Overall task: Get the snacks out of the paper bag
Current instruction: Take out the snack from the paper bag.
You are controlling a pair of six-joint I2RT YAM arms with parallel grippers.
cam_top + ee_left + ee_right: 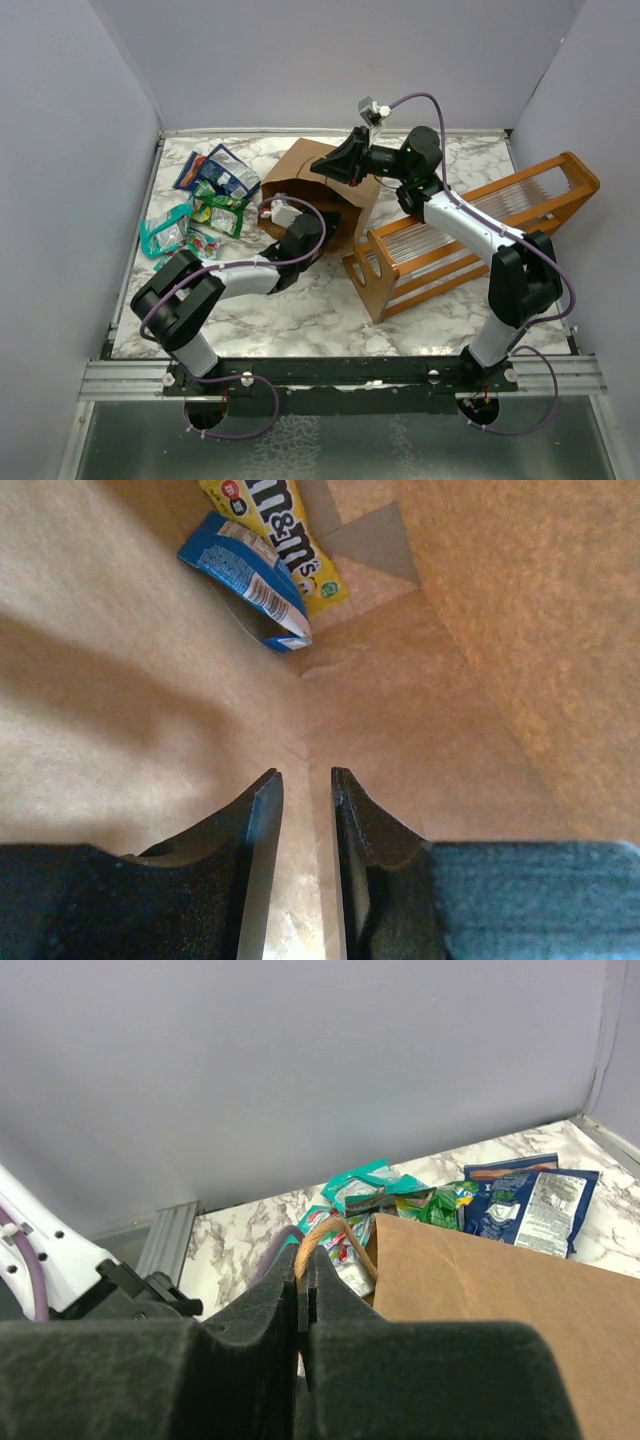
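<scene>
The brown paper bag (300,175) lies on its side at the back middle of the table, mouth towards me. My left gripper (306,775) is inside the bag, jaws a narrow gap apart with nothing between them. Ahead of it at the bag's far end lie a yellow snack packet (290,540) and a blue-and-white one (250,580). My right gripper (308,1260) is shut on the bag's twisted paper handle (320,1230) above the bag (480,1290). In the top view it (335,165) is over the bag's upper edge.
Several snack packets lie on the marble table left of the bag: blue ones (215,170), green ones (222,210) and a teal one (165,232). They also show in the right wrist view (530,1200). An orange wooden rack (480,235) stands right of the bag.
</scene>
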